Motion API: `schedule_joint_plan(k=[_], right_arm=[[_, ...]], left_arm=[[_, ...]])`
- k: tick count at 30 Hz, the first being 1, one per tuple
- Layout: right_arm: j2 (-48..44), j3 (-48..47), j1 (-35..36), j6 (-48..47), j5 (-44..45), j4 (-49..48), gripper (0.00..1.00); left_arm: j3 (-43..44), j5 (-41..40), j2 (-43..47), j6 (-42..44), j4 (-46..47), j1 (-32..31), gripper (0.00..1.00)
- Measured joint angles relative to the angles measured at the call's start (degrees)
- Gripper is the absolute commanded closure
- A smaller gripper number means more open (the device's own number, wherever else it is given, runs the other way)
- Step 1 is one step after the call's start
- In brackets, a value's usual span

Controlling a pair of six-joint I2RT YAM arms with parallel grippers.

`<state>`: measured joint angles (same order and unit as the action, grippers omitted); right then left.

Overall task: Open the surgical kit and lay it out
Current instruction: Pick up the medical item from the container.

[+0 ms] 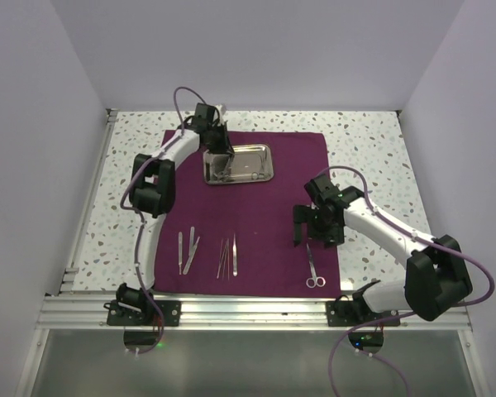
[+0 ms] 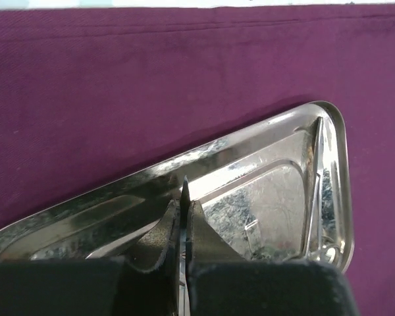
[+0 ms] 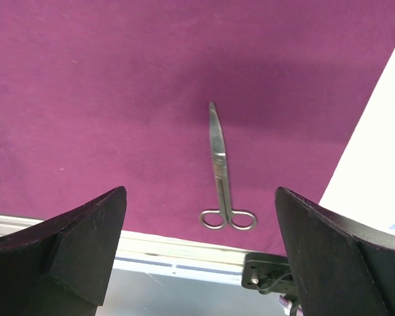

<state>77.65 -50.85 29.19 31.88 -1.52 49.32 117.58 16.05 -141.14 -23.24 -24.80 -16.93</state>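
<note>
The cloth lies spread flat on the table, with the tray on its far middle. The left gripper reaches down into the tray, jaws pinched together on a thin pointed instrument. The right gripper hangs with jaws spread wide above the scissors, which lie near the cloth's near right corner. Tweezers and other thin tools lie in a row along the near edge.

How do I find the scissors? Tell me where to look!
Find the big purple cloth on the speckled table and go to its near right corner. The scissors lie alone there. Unlike the straight thin tools to their left, they have two ring handles.
</note>
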Motion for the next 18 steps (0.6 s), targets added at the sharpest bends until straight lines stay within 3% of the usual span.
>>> schedule_joint_plan(k=[9, 18], right_arm=[[-0.02, -0.76, 0.00, 0.00, -1.09, -0.74, 0.02], [-2.29, -0.83, 0.00, 0.00, -1.16, -0.68, 0.02]], left_arm=[[-3.78, 9.75, 2.99, -5.05, 0.59, 2.99, 1.00], [-20.46, 13.27, 19.82, -10.97, 6.88, 1.77, 1.00]])
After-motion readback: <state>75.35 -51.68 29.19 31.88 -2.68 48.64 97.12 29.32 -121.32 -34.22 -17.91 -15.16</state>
